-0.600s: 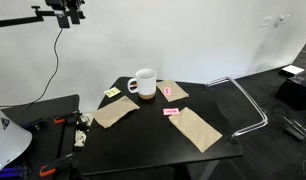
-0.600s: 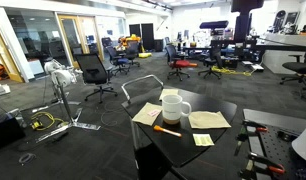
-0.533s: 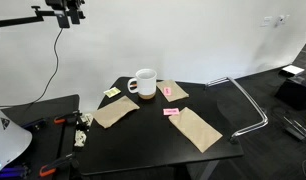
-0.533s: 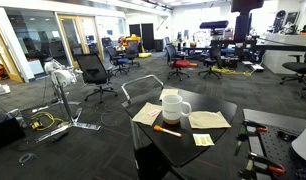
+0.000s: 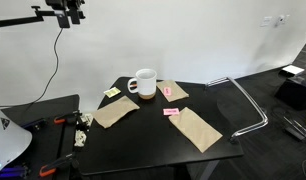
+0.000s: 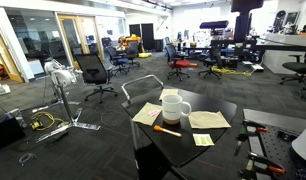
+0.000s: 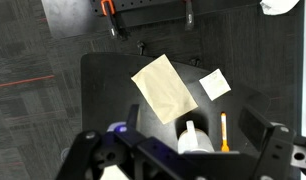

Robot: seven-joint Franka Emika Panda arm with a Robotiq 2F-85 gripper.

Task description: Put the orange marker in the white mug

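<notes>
The white mug (image 5: 143,82) stands on the black table (image 5: 153,140); it also shows in an exterior view (image 6: 174,105) and at the bottom of the wrist view (image 7: 193,138). The orange marker (image 6: 167,130) lies flat on the table close beside the mug, and the wrist view (image 7: 223,130) shows it just right of the mug. My gripper (image 7: 178,140) hangs high above the table, over the mug and marker. Its fingers are spread wide and hold nothing. I cannot make out the marker in the exterior view that faces the white wall.
Brown paper pieces (image 5: 116,112) (image 5: 198,128) and small sticky notes (image 5: 171,112) (image 7: 215,84) lie on the table. Clamps sit at the edge of a separate bench next to the table. A metal frame (image 5: 248,105) stands beside the table. Office chairs (image 6: 93,70) stand farther off.
</notes>
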